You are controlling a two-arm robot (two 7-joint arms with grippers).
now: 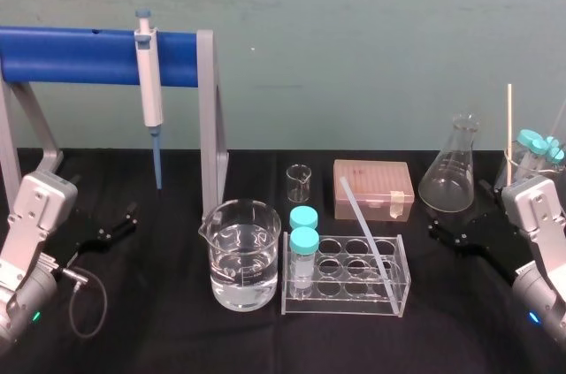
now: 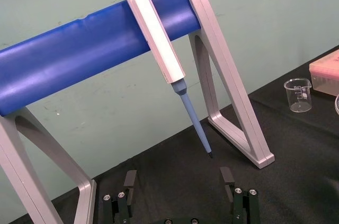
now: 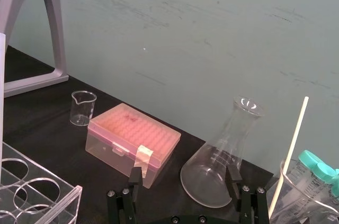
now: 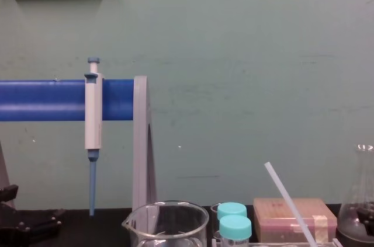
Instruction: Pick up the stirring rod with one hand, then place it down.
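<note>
The stirring rod is a translucent white stick leaning slantwise in the clear tube rack, its upper end pointing toward the pink box; in the chest view the stirring rod rises at a slant. My right gripper rests on the black table to the right of the rack, in front of the conical flask, open with nothing between its fingers. At the left side of the table my left gripper is parked below the pipette stand, also open and holding nothing, as its own camera shows.
A water-filled beaker stands left of the rack, and two teal-capped vials stand in the rack's left end. Behind are a small beaker, a pink tip box and a conical flask. A pipette hangs on the blue stand.
</note>
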